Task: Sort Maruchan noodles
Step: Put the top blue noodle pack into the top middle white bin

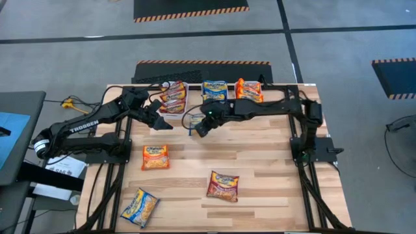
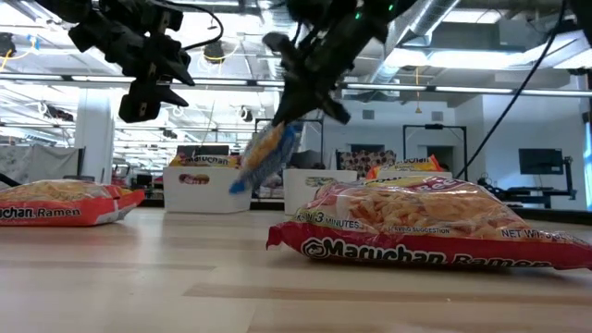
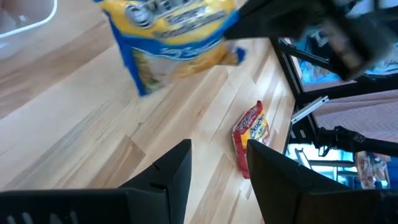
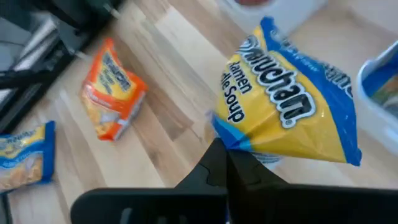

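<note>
High view shows sorting partly done: packets already fill the white bins (image 1: pixel 214 91), the right claw (image 1: pixel 197 127) pinches a blue packet (image 1: pixel 194 120) aloft nearby, the left claw (image 1: pixel 160 121) hangs spread, and three packets wait on the bench (image 1: pixel 273 169).

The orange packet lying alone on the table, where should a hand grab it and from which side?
The orange packet lies flat and clear of the others, so come straight down from above and pinch a crimped short end, or across the narrow width. The left hand is open and nearer; the right hand already holds a blue packet.
</note>
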